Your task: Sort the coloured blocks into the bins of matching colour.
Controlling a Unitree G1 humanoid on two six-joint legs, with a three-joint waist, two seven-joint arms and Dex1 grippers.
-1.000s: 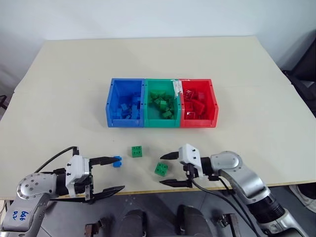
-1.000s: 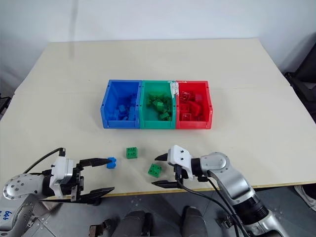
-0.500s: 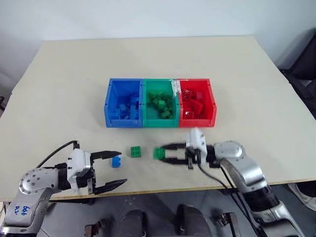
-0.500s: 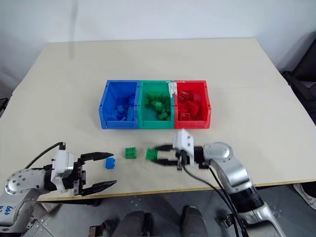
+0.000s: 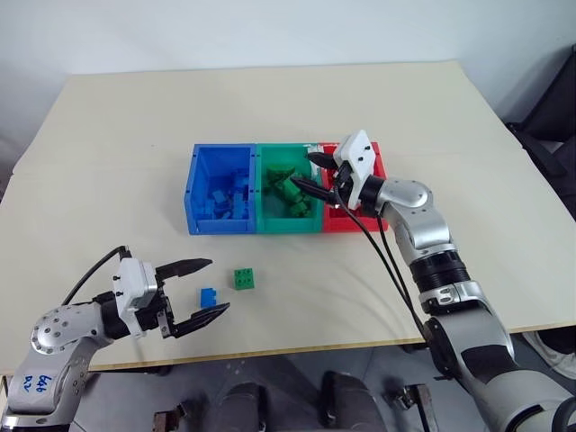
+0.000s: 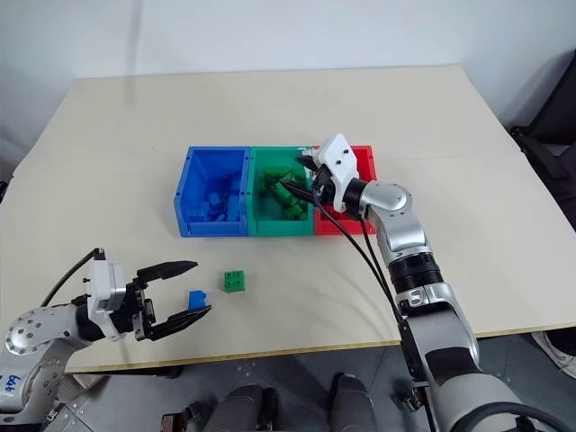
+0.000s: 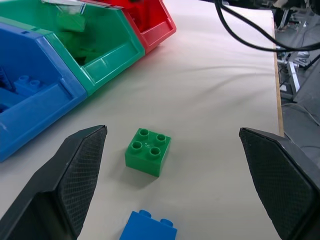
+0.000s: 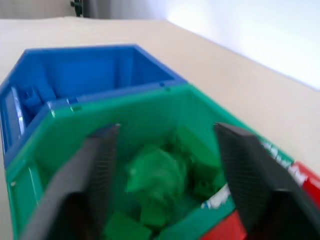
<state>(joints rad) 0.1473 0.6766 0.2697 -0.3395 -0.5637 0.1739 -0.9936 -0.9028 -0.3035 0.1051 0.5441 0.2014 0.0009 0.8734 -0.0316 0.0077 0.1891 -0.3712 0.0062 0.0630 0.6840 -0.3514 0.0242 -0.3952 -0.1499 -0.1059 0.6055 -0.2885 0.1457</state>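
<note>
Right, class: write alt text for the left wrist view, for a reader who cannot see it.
A square green brick sits on the pale table between the left gripper's wide-open jaws, a blue brick nearer the camera. Beyond stand the joined blue, green and red bins.

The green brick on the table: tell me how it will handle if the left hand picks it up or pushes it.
The green brick looks like rigid moulded plastic, so it should stay stiff in a grip. It sits flat on a square base, so a push would probably slide it, not roll or tip it. Its smooth sides may slip between the left hand fingers.
</note>
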